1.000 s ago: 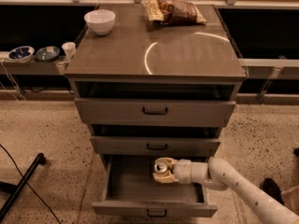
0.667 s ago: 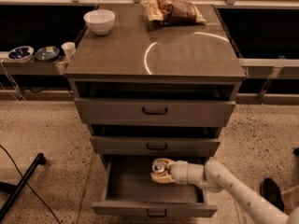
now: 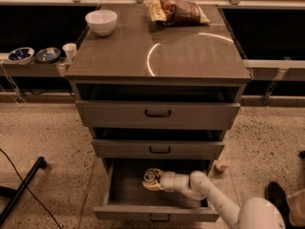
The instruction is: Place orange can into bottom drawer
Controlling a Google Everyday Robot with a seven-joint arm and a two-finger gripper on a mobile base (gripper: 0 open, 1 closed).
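You're reaching the gripper (image 3: 149, 182) into the bottom drawer (image 3: 133, 213) | fingers clamping the orange can (image 3: 152, 176) | risk: letting go too high is inviting toppling and rolling

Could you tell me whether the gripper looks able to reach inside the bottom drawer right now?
Probably yes: the bottom drawer is pulled open, and the gripper, holding the orange can, is inside it with nothing blocking.

The claw (image 3: 153, 181) sat inside the bottom drawer (image 3: 157, 213), hiding part of the orange can (image 3: 151, 175); its grip could not be made out. The arm (image 3: 224, 202) ran off the lower edge. The drawer's rear corners lay in shadow. At the surface's (image 3: 157, 56) far edge, the snack bag's (image 3: 178, 11) print was unreadable.
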